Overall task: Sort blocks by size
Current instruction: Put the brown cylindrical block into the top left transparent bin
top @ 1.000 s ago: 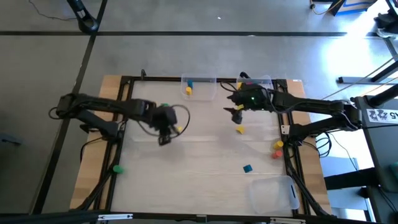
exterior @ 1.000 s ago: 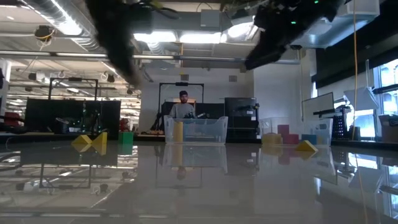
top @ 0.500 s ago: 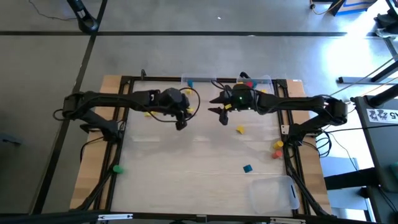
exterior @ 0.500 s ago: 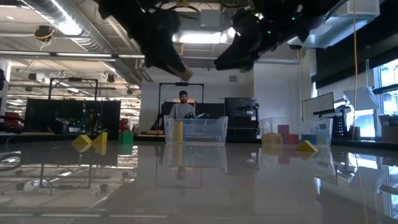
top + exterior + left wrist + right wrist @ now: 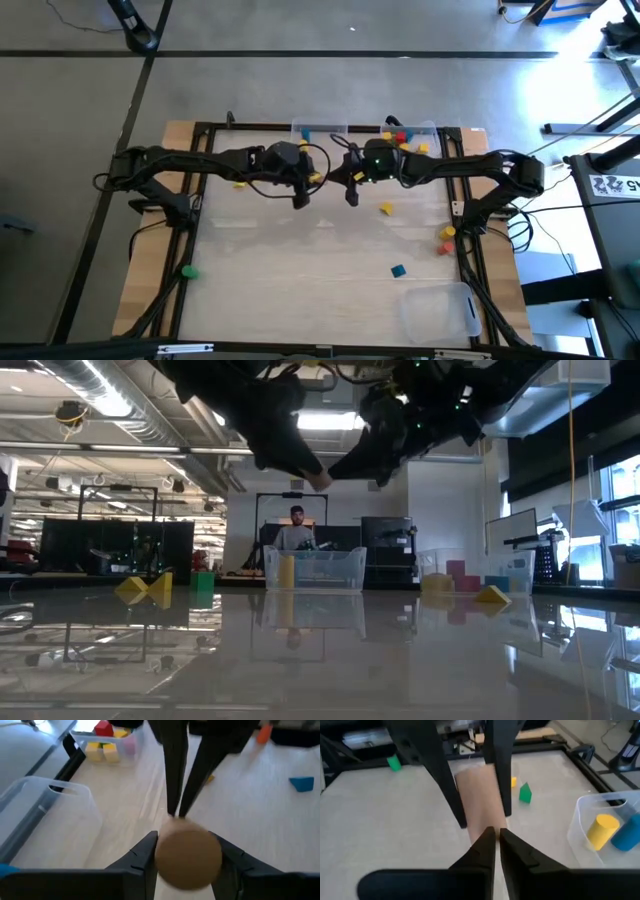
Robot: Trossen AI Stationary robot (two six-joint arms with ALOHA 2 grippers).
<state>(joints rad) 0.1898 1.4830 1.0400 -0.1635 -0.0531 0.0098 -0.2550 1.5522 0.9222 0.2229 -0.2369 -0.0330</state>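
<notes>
- Left gripper (image 5: 301,199) raised above the bench, back-centre, clamped on a tan cylinder block (image 5: 188,859); fingers (image 5: 145,856) pressed against its round sides.
- Right gripper (image 5: 351,194) raised just beside it, facing it, fingers (image 5: 483,847) closed together on nothing, tips pointing at the end of the tan block (image 5: 479,802).
- Both arms high in the low view, left gripper (image 5: 317,478) and right gripper (image 5: 380,475) nearly meeting above the bench.
- Clear bin (image 5: 322,150) at the back edge, centre: yellow cylinder (image 5: 601,829) and blue block (image 5: 629,834) inside.
- Second clear bin (image 5: 428,133) along the back edge toward the right corner: red block (image 5: 103,728) and yellow blocks (image 5: 102,752) inside.
- Yellow block (image 5: 386,208) loose on the bench right of centre.
- Blue block (image 5: 398,270) toward the front, right of centre.
- Orange block (image 5: 449,232) and yellow block (image 5: 445,247) together at the right edge.
- Green block (image 5: 188,271) at the left edge, toward the front.
- Small yellow block (image 5: 240,184) under the left arm, back-left; green block (image 5: 525,793) near it in the right wrist view.
- Third clear bin (image 5: 438,311) at the front-right corner; contents cannot be made out.
- Person (image 5: 294,530) in the room beyond the back edge.
</notes>
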